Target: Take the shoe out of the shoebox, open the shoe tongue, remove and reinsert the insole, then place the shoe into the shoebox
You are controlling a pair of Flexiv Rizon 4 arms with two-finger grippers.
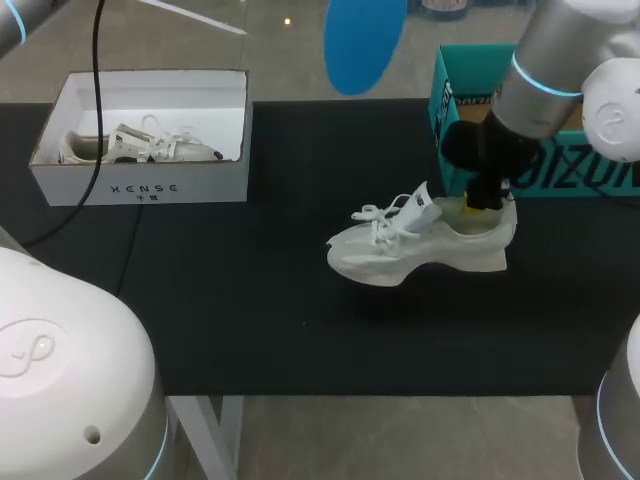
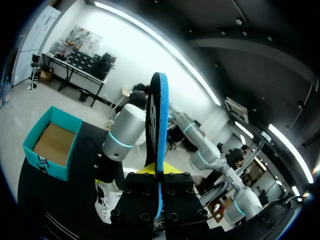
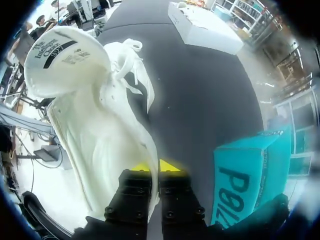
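A white shoe is low over the black mat, right of centre, toe pointing left and tongue pulled up. My right gripper comes down at the heel. In the right wrist view, the right gripper is shut on the shoe's side wall, one finger inside the shoe and one outside. The blue insole is held high over the table's far side. In the left wrist view, my left gripper is shut on the insole, which stands edge-on between the fingers.
A white shoebox sits at the back left with another white shoe inside. An open teal box stands at the back right, just behind my right arm. A black cable hangs across the white box.
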